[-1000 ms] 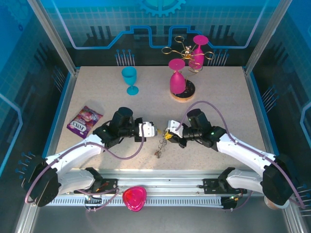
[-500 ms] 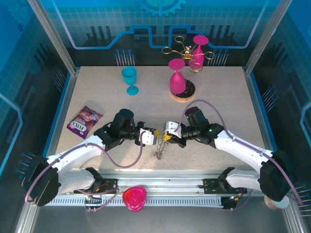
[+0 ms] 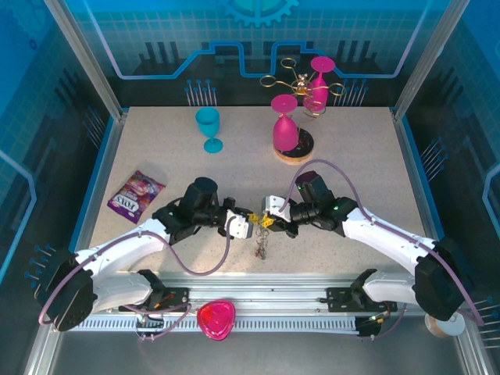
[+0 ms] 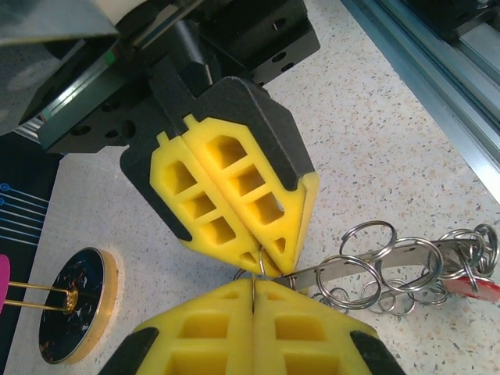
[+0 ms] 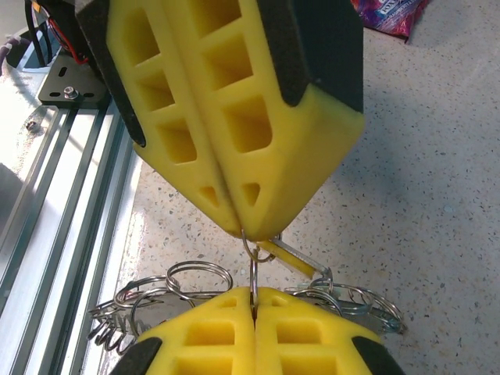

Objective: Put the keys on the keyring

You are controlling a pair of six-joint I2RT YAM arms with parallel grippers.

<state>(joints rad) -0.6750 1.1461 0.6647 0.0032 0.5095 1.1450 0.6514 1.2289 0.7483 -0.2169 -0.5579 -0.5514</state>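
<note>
Left pincer: the yellow foam-padded left pincer (image 3: 244, 225) is shut tight, and a small silvery wire loop (image 4: 255, 275) is pinched between its tips.
Right pincer: the yellow foam-padded right pincer (image 3: 271, 222) is shut tight too. The same little loop seems to be pinched from the other side, tip to tip with the left pincer.
Keyring: the flat grey metal keyring with wire loops around its rim (image 4: 375, 266) is hung from the pinched loop, just below both pincers. Whether its far end rests on the speckled table (image 4: 391, 156) cannot be told.
Keys: a tiny reddish key (image 4: 478, 287) is seen at the far end of the keyring, away from both pincers, tucked among the loops. A thin yellowish key (image 5: 295, 259) is seen just beside the left pincer's tips, touching the pinched loop.
Done so far: the keyring is gripped from both sides. The reddish key seems to be hooked on, though that is only a guess.
Left to do: the yellowish key looks only partly on, so it probably has to be slid round the loop. How many more keys are waiting cannot be counted here.
</note>
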